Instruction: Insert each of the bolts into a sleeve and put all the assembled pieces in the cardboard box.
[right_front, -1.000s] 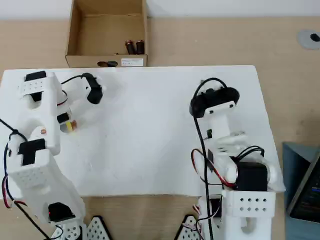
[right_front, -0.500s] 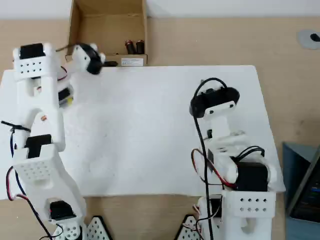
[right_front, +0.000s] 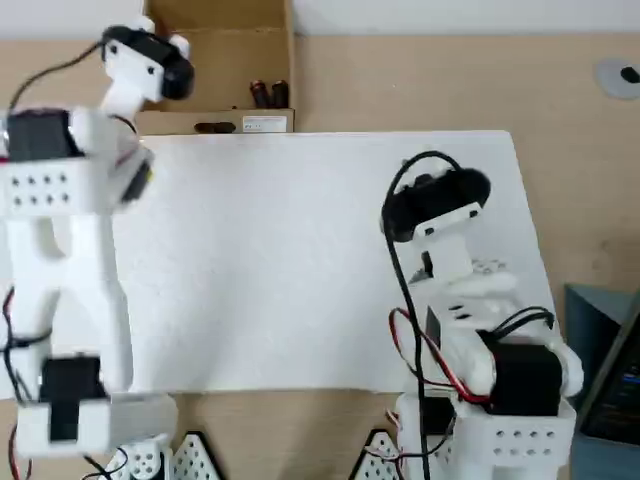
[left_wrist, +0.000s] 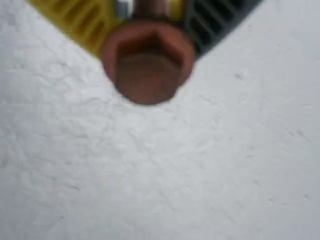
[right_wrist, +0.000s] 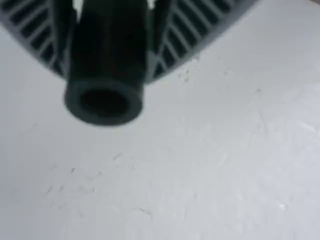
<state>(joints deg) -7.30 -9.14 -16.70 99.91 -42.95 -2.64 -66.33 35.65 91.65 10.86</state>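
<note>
A copper bolt (left_wrist: 147, 67) with a hex head points at the left wrist camera. My left gripper (left_wrist: 150, 12) is shut on it between a yellow finger (left_wrist: 82, 22) and a dark finger (left_wrist: 222, 17), above the white mat. In the high view the left gripper (right_front: 140, 178) hangs over the mat's far left part, near the cardboard box (right_front: 150, 70). A black sleeve (right_wrist: 105, 97), open end toward the camera, sits in my shut right gripper (right_wrist: 112, 30). The right arm (right_front: 450, 260) stands over the mat's right side.
Two assembled dark pieces (right_front: 270, 93) lie in the box's near right corner. The white mat (right_front: 300, 260) covers most of the wooden table. A grey round object (right_front: 618, 75) lies at the far right and a dark device (right_front: 605, 380) at the right edge.
The left arm has lifted and swung away from the table's front toward the box, carrying the bolt. The right arm has shifted only slightly.
</note>
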